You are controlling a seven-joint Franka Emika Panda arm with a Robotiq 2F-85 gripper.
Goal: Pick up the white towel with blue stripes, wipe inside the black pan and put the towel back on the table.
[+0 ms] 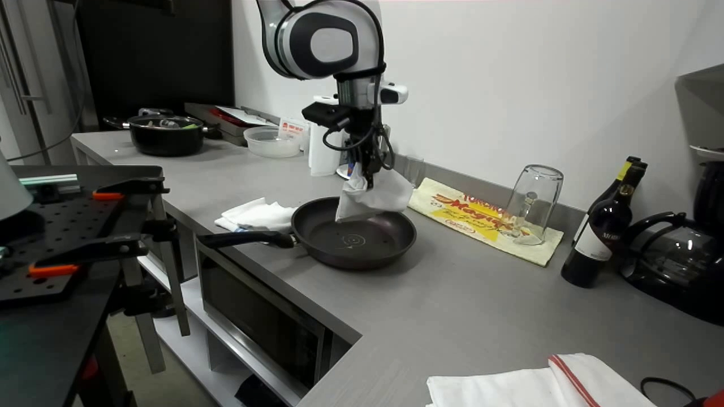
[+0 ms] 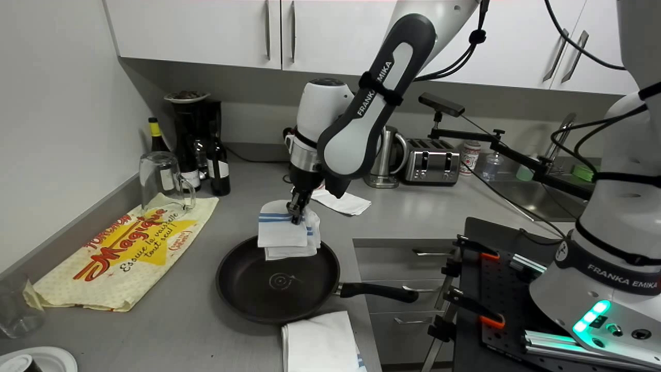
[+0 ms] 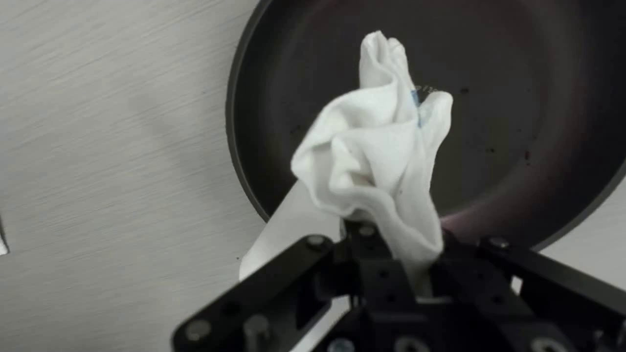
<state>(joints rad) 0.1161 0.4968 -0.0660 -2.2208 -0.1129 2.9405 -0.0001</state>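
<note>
Above the black frying pan [image 2: 279,289], in an exterior view, the end effector [image 2: 296,219] pinches a white towel with blue stripes [image 2: 282,237]. On the counter [image 1: 481,316], in an exterior view, a folded towel [image 1: 257,217] lies just beside the pan. Through the wrist view, the pinched towel looks crumpled; I cannot tell whether it touches the pan.

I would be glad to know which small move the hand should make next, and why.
Probably lower the hand slightly, to press the towel into the pan: the towel hangs gripped over it, and dark specks show inside in the wrist view.
</note>
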